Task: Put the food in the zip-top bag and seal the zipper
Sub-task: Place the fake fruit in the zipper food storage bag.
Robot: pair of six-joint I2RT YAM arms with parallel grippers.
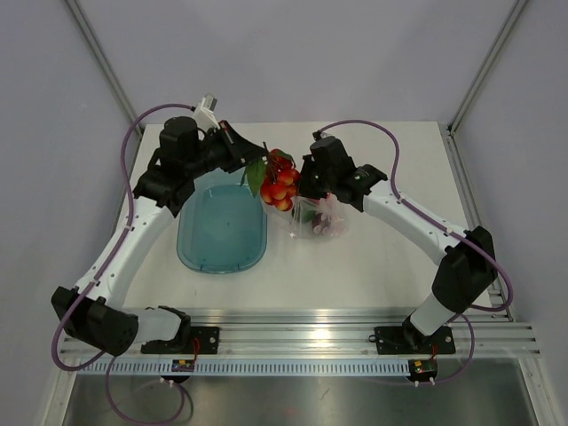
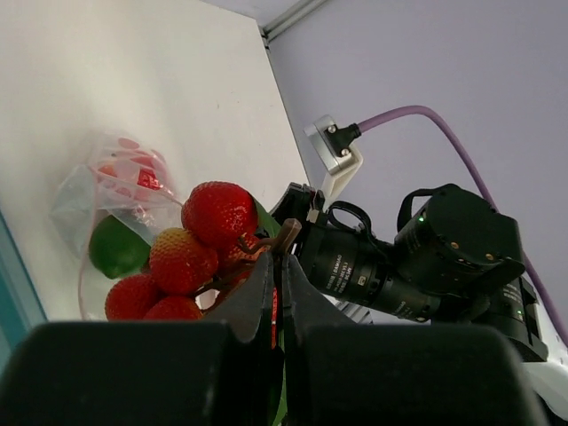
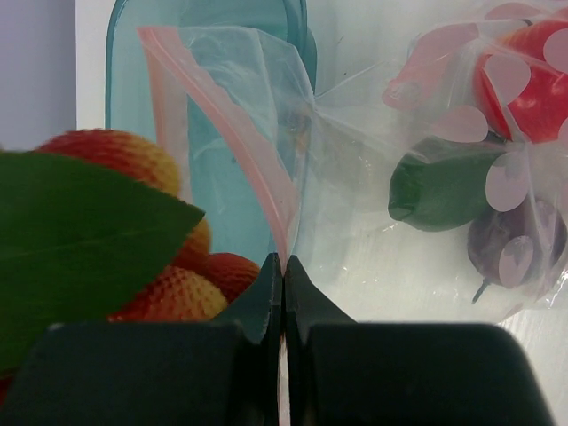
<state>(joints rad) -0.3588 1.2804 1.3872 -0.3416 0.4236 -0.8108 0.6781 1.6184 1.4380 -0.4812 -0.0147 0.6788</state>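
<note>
Above the desk (image 1: 373, 266), between the teal tray (image 1: 222, 259) and the zip-top bag (image 1: 319, 224), the left end effector (image 2: 275, 262) is clenched on the food cluster (image 1: 280, 182) by its stem, while the right end effector (image 3: 283, 264) pinches the zipper (image 3: 248, 191), apparently holding the mouth open for it

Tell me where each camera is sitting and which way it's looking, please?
Top external: high above and behind the arm bases, looking down on the table; both arms show whole, reaching to the food and zip-top bag.
Left wrist: on the left arm, looking along the left gripper, shut on the food's stem, toward the right arm.
Right wrist: on the right arm, looking along the right gripper, shut on the bag's edge, toward the teal tray.
Shared: food and bag appear in all three.
</note>
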